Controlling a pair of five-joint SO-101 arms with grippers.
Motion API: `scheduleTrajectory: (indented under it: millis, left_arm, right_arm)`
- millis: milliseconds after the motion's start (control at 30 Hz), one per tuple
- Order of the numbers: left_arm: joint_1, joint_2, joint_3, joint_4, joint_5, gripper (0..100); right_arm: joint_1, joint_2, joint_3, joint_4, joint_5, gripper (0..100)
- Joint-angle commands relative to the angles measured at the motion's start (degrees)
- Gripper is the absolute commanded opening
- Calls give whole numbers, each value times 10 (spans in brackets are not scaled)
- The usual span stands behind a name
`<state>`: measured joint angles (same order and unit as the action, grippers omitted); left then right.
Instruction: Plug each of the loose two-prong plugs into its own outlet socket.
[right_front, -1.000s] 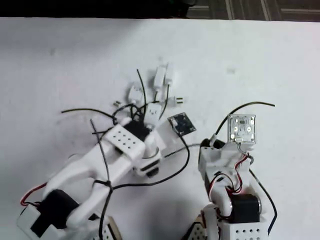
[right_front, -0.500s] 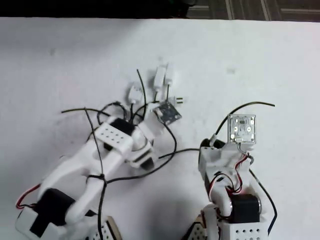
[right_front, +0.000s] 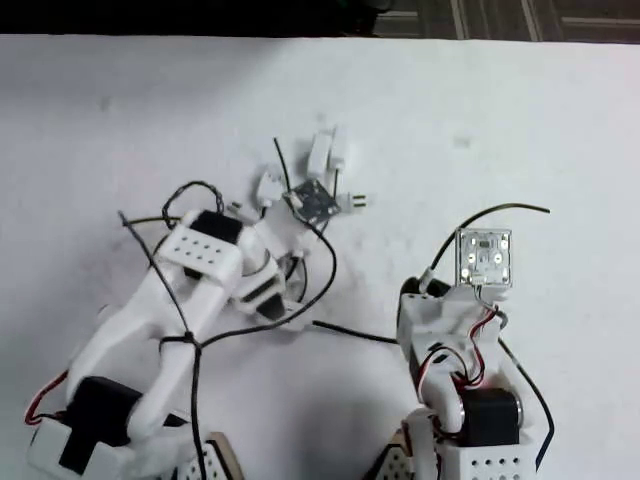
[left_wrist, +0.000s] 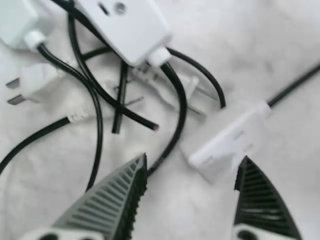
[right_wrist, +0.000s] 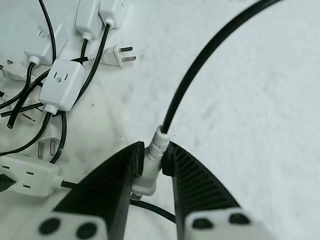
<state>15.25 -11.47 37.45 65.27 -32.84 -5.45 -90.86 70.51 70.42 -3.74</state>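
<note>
Left arm (right_front: 170, 320): extended from the near left corner of the table (right_front: 520, 120) toward its middle. A cluster of white plugs and sockets (right_front: 320, 165) with black cords is spread there, nearer the far edge than the near one.

Left gripper (left_wrist: 194, 160): the jaws are held wide apart and nothing is gripped. An oblong white connector (left_wrist: 227, 142) is seen lying flat on the table between the two fingers, closer to one of them. Contact cannot be confirmed, and whether it is a plug or a socket cannot be told. A black cord (left_wrist: 175, 115) is passed through the same gap, beside the connector. Beyond the fingertips an outlet socket (left_wrist: 127, 25) is laid across the tangled cords. A loose two-prong plug (left_wrist: 27, 82) is noted near it with its prongs bare.

Right arm (right_front: 465, 350): folded back toward the near edge, right of the cluster and well apart from it.

Right gripper (right_wrist: 154, 147): the jaws are closed on a held plug (right_wrist: 150, 172), clamped by its white body. Its prongs are hidden by the fingers. Its cord (right_wrist: 210, 60) is led away from the gripper over bare table. Farther off, a second loose plug (right_wrist: 119, 54) is seen with both prongs bare. A cube socket (right_wrist: 61, 82) with unoccupied slots lies near it, and a strip socket (right_wrist: 27, 175) is recorded nearer this gripper.
</note>
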Motion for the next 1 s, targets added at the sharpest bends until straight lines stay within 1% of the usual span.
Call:
scheduleTrajectory:
  millis: [0, 100, 367, 433, 600, 867, 967]
  left_arm:
    - [36, -9, -43, 54, -63, 286]
    - [47, -9, -53, 54, -103, 287]
    - [48, -6, -64, 53, -247, 287]
    - [46, -4, -62, 46, -267, 287]
    - [47, -3, -47, -9, -273, 283]
    - [53, -3, 78, -158, -273, 282]
    - [52, -4, 100, -173, -273, 273]
  right_arm:
    - [5, -5, -2, -2, 0, 17]
    - [5, -5, -2, -2, 0, 17]
    - [5, -5, -2, -2, 0, 17]
    - [4, -5, -2, -2, 0, 17]
    - [4, -5, -2, -2, 0, 17]
    - [4, -5, -2, -2, 0, 18]
    - [4, -5, -2, -2, 0, 18]
